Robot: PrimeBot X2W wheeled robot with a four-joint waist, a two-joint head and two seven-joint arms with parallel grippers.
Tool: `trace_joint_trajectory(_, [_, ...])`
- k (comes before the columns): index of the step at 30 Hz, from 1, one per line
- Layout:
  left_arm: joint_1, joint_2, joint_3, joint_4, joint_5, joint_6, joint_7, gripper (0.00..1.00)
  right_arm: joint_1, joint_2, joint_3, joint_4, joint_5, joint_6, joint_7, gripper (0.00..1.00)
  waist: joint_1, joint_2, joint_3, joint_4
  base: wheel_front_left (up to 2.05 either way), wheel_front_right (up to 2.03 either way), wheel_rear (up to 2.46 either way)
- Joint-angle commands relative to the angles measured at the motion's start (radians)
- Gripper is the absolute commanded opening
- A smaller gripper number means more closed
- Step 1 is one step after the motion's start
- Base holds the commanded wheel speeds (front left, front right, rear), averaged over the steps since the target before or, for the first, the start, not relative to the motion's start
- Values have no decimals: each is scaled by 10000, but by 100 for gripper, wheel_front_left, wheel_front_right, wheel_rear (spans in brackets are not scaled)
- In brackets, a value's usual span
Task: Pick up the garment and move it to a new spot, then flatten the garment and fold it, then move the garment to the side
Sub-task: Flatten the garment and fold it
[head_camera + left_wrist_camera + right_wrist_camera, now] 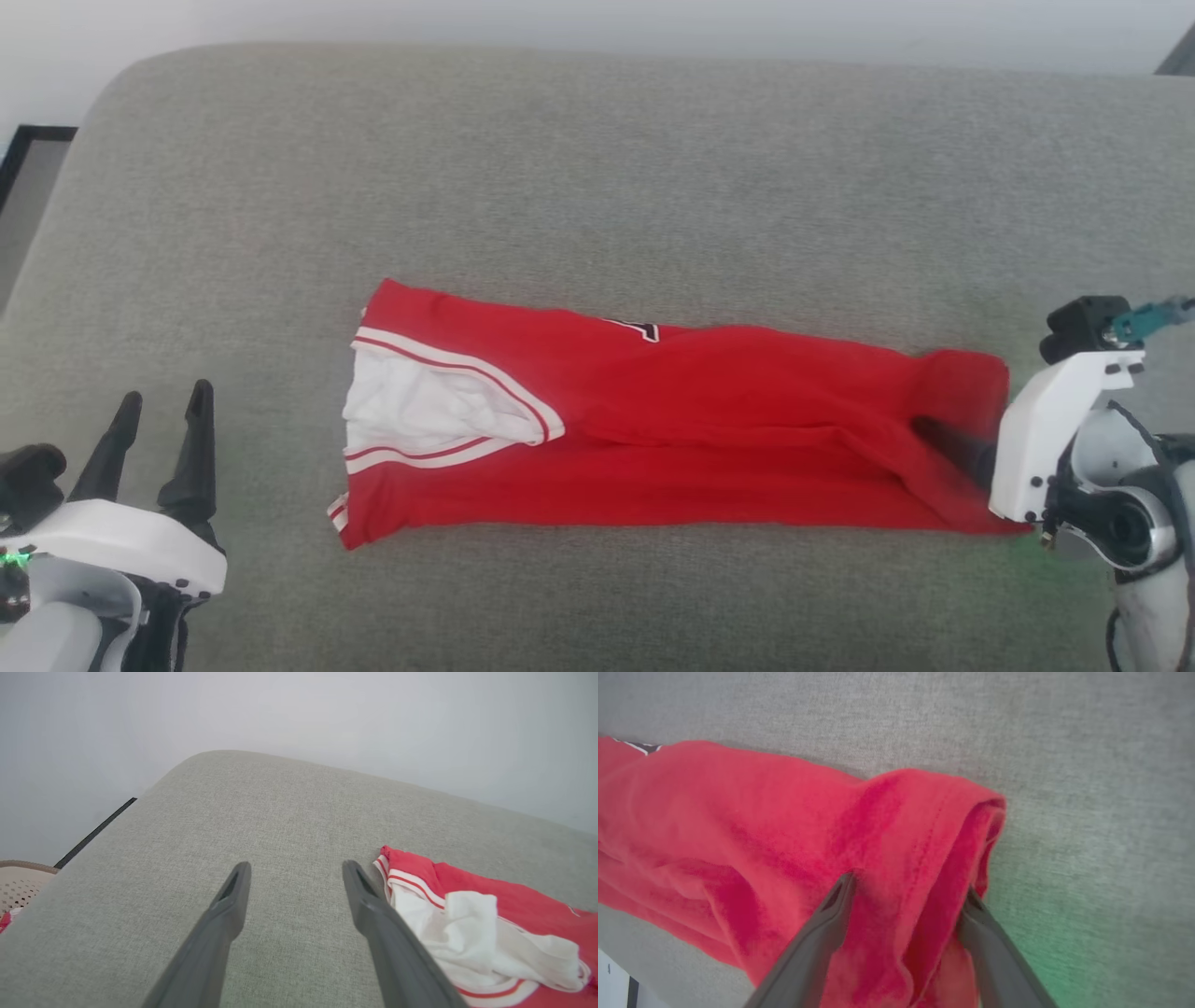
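Lettering on the garment is mostly folded under; only a black corner shows. The garment lies folded lengthwise mid-cushion, on grey upholstery with a pale wall behind. Right gripper: fingers spread, straddling a hem ridge at the garment's right end, one fingertip partly hidden by cloth. Left gripper: fingers released, over bare upholstery, left of the white panel. The left wrist view adds a perforated basket past the cushion's edge.
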Motion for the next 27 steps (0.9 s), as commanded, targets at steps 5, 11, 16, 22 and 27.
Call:
trace_joint_trajectory(5, [451, -902, 1133, 170, 829, -597, -66, 100, -307, 210, 386, 986, 191, 0, 355, 100, 0, -1, 62, 358, 0, 0, 0])
trace_joint_trajectory(11, [525, -1725, 2033, 463, 1568, -1251, -71, 100, -464, 148, 783, 1484, 554, 3, 599, 0, 0, -1, 128, 573, 0, 0, 0])
trace_joint_trajectory(16, [650, -2233, 2692, 632, 2042, -1729, -71, 100, -687, -75, 488, 1385, 967, -1, 390, 0, 0, -1, 185, 552, 0, 0, 0])
trace_joint_trajectory(22, [667, -2754, 3355, 820, 2559, -2134, -71, 100, -719, -639, -86, 1265, 1096, -18, 185, 0, 0, -1, 279, 338, 0, 0, 0])
trace_joint_trajectory(27, [552, -3022, 3746, 892, 2877, -2367, -72, 100, -724, -1110, -709, 1354, 1039, -17, 75, 0, 0, -1, 388, 102, 0, 0, 0])
